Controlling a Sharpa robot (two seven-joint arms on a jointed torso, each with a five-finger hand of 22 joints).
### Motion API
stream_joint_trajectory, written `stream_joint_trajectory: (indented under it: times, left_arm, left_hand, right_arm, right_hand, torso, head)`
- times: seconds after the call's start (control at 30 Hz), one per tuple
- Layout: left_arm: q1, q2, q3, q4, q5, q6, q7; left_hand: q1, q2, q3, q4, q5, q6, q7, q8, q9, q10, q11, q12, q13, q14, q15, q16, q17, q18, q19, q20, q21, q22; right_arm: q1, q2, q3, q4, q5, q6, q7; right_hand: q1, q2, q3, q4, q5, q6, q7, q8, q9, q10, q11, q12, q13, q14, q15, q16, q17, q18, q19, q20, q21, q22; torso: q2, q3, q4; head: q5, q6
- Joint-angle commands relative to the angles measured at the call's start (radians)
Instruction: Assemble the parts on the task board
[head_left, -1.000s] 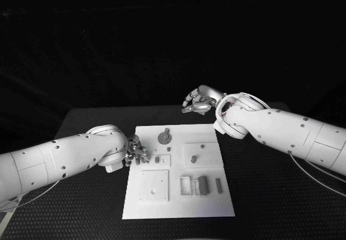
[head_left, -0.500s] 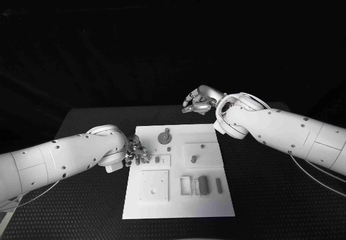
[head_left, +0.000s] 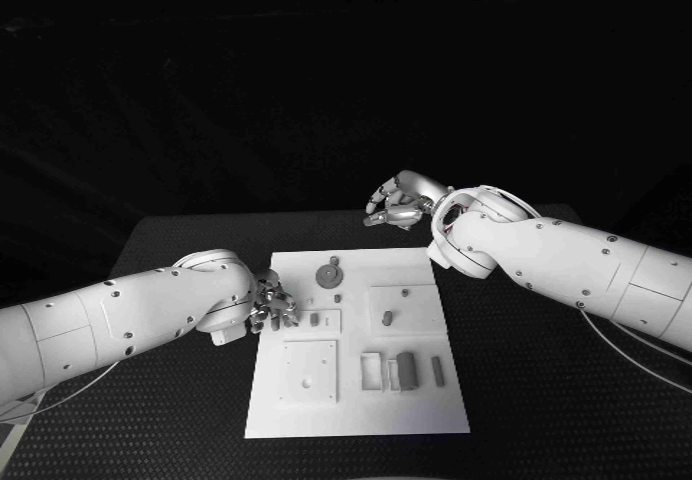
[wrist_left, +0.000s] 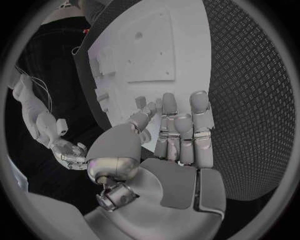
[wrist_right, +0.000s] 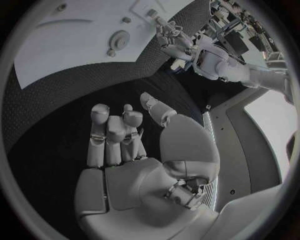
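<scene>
Two hands are in frame, and neither holds a part. The task board (head_left: 358, 340) lies at the centre of the black table (head_left: 173, 240), long axis toward the robot. Grey parts rest on it: a round disc part (head_left: 330, 272) at about 12 o'clock on the board, a short peg (head_left: 387, 319) at about 2 o'clock from the board's centre, and upright blocks (head_left: 405, 369) at about 4 o'clock.

Left hand (head_left: 271, 308): positioned at the board's 9 o'clock edge, fingers partly curled and slightly apart, tips over or against the small recess there. The left wrist view shows the fingers (wrist_left: 181, 125) curled with nothing between them. Whether the tips touch the small piece (head_left: 313, 320) in that recess cannot be determined. This placement suits picking up or pressing that piece.

Right hand (head_left: 394, 203): held off the board, beyond its 12 o'clock end, above the table. The fingers (wrist_right: 109, 132) are loosely curled and empty, apparently parked clear of the working zone.
</scene>
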Motion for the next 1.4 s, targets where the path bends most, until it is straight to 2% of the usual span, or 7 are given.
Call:
stream_joint_trajectory:
  times: [0.03,0.33,0.73,1.1,1.23,1.33,1.4]
  left_arm:
    - [-0.006,0.003,-0.005,0.001,-0.002,0.018,-0.017]
    - [-0.006,0.007,-0.005,-0.001,-0.020,0.021,-0.021]
    - [-0.006,0.009,-0.005,-0.001,-0.016,0.022,-0.022]
    - [-0.006,0.010,-0.006,-0.001,-0.016,0.025,-0.022]
    - [-0.006,0.009,-0.006,-0.001,-0.016,0.013,-0.018]
    - [-0.006,0.009,-0.006,-0.001,-0.019,0.000,-0.017]
    - [-0.006,0.009,-0.006,0.000,-0.020,-0.003,-0.016]
  left_hand:
    - [0.000,0.007,0.006,0.001,0.002,0.021,0.018,0.004,-0.001,0.008,0.002,0.005,0.001,0.005,-0.014,0.005,0.002,0.035,0.003,-0.007,0.004,0.018]
    - [-0.011,-0.026,0.000,0.005,-0.001,0.015,0.020,0.001,-0.005,0.005,0.004,0.002,0.000,0.004,-0.012,0.001,0.001,0.032,0.002,-0.009,0.002,0.017]
    - [-0.048,-0.094,-0.017,0.057,-0.002,0.010,0.021,0.001,-0.008,0.003,0.004,0.000,0.002,0.006,-0.012,-0.003,0.001,0.030,0.004,-0.013,-0.004,0.015]
    - [-0.050,-0.124,-0.018,0.071,-0.002,0.010,0.020,0.002,-0.008,0.004,0.004,0.000,0.003,0.007,-0.013,-0.004,0.002,0.030,0.006,-0.015,-0.005,0.015]
    - [-0.040,-0.118,-0.012,0.069,-0.001,0.011,0.019,0.003,-0.008,0.005,0.003,0.000,0.003,0.008,-0.014,-0.004,0.002,0.031,0.007,-0.017,-0.005,0.015]
    - [-0.013,-0.088,-0.003,0.049,0.001,0.012,0.018,0.005,-0.008,0.006,0.003,0.001,0.004,0.009,-0.014,-0.003,0.003,0.030,0.008,-0.016,-0.005,0.017]
    - [0.017,-0.056,0.010,0.022,0.010,0.012,0.018,0.006,-0.008,0.006,0.003,0.001,0.005,0.010,-0.015,-0.003,0.004,0.030,0.008,-0.017,-0.004,0.018]
  right_arm:
    - [-0.001,-0.001,0.000,0.001,-0.002,0.009,0.003]
    - [-0.001,-0.001,0.000,0.002,-0.002,0.009,0.003]
    - [-0.001,-0.004,0.000,0.002,-0.001,0.009,0.003]
    - [-0.001,-0.003,0.000,0.002,0.001,0.010,0.003]
    - [-0.001,-0.003,0.000,0.002,0.001,0.010,0.003]
    - [-0.001,-0.003,0.000,0.002,0.001,0.010,0.003]
    - [-0.001,-0.002,0.000,0.002,0.001,0.010,0.003]
  right_hand:
    - [-0.008,0.000,0.001,0.006,-0.002,0.001,0.007,-0.005,0.001,-0.008,-0.002,0.000,0.001,0.001,0.001,-0.004,0.002,0.020,-0.003,-0.007,-0.004,0.009]
    - [-0.008,0.000,0.001,0.006,-0.002,0.001,0.007,-0.006,0.002,-0.008,-0.002,0.000,0.001,0.001,0.001,-0.004,0.002,0.020,-0.003,-0.007,-0.004,0.009]
    - [-0.008,0.000,0.001,0.006,-0.002,0.002,0.007,-0.006,0.002,-0.008,-0.002,0.000,0.001,0.001,0.001,-0.004,0.002,0.020,-0.003,-0.007,-0.004,0.009]
    - [-0.008,0.000,0.001,0.006,-0.002,0.002,0.007,-0.006,0.002,-0.008,-0.002,0.000,0.001,0.001,0.001,-0.004,0.002,0.020,-0.003,-0.007,-0.004,0.009]
    - [-0.008,0.000,0.001,0.007,-0.002,0.002,0.007,-0.006,0.002,-0.008,-0.002,0.000,0.001,0.001,0.001,-0.004,0.002,0.020,-0.003,-0.007,-0.004,0.009]
    - [-0.008,0.000,0.001,0.007,-0.002,0.002,0.007,-0.006,0.002,-0.008,-0.002,0.000,0.001,0.001,0.001,-0.004,0.002,0.020,-0.003,-0.007,-0.004,0.009]
    - [-0.008,0.000,0.001,0.007,-0.002,0.002,0.007,-0.006,0.002,-0.008,-0.002,0.000,0.001,0.001,0.001,-0.004,0.002,0.020,-0.003,-0.007,-0.004,0.009]
  torso:
    - [0.000,-0.0003,0.0001]
    - [0.000,0.0005,-0.0004]
    - [0.000,-0.0002,0.0006]
    - [0.000,-0.0003,-0.0004]
    - [0.000,-0.0006,-0.0001]
    - [0.000,-0.0004,-0.0002]
    - [0.000,-0.0002,-0.0002]
  head:
    - [-0.001,-0.001]
    - [-0.001,-0.001]
    - [-0.004,-0.001]
    - [-0.004,-0.002]
    - [-0.003,-0.002]
    - [-0.004,-0.002]
    - [-0.003,-0.002]
